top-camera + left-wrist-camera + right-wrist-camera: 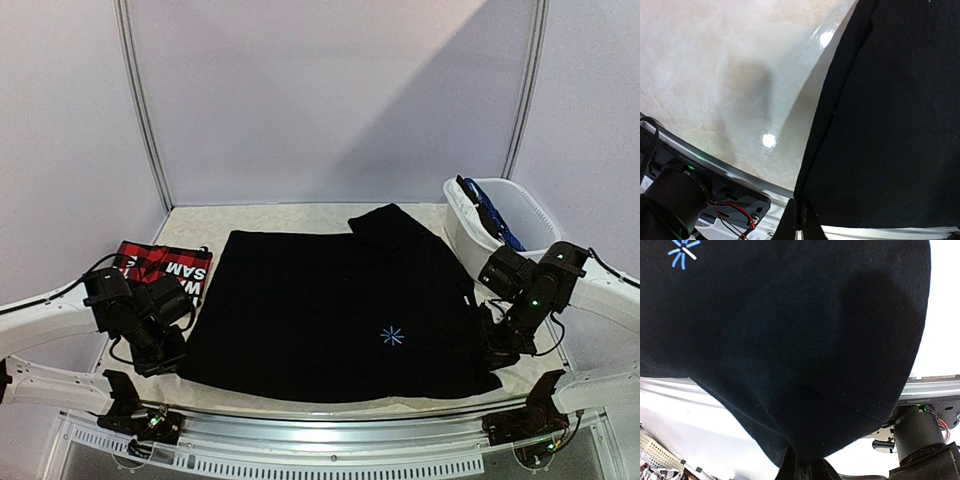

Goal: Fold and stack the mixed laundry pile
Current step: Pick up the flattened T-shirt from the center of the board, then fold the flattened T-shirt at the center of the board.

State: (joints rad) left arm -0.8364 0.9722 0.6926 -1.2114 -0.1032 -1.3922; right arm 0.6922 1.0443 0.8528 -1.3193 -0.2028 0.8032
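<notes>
At the near hem of the black garment (330, 300), both arms have a grip. The left gripper (800, 220) is clamped on its near-left corner, and the right gripper (802, 464) is pinched tight on its near-right corner. The garment itself lies spread flat across the middle of the table (290, 215), with a blue star mark (392, 336) toward its near-right part.

The step looks like a half fold, near hem over to the far edge. To do it well, both corners should rise together and level, with the hem kept taut between them so no sag drags the middle. The cloth should then travel straight away from the arms, because a sideways pull would skew it on the glossy top. The bunched flap at the garment's far-right side may need smoothing.

By count there is one black garment and one red-black plaid garment (160, 268) just beyond its far-left corner. One blue cloth (488, 212) drapes in one white basket (530, 215) off its far-right corner. Two grippers are in view.
</notes>
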